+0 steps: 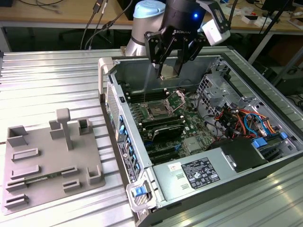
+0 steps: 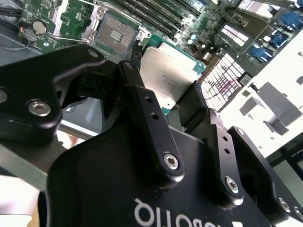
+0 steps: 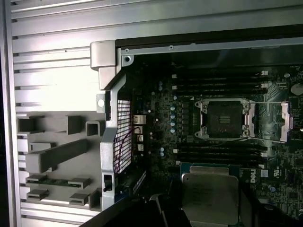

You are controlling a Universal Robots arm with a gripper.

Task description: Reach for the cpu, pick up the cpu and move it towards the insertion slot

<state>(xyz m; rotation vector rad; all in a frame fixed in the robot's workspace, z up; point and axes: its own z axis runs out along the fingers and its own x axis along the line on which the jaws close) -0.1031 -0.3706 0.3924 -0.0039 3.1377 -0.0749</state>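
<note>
My gripper (image 1: 169,72) hangs over the open computer case, shut on the cpu (image 1: 169,70), a thin square chip with a pale silvery top. In both wrist views the cpu (image 2: 169,75) (image 3: 209,197) sits between the black fingers (image 2: 142,101), held by two opposite edges. The insertion slot (image 1: 156,111) lies on the green board below the gripper, its metal frame folded open and its dark centre bare. In both wrist views the insertion slot (image 2: 112,33) (image 3: 223,119) is a short way off from the held chip, with air between them.
A grey plastic fixture plate (image 1: 47,161) with blocks and recesses lies on the ribbed metal table, at the exterior view's left. Inside the case (image 1: 106,75) are black memory slots (image 1: 163,127), a drive cage (image 1: 222,90), coloured cables (image 1: 241,120) and a power supply (image 1: 194,172).
</note>
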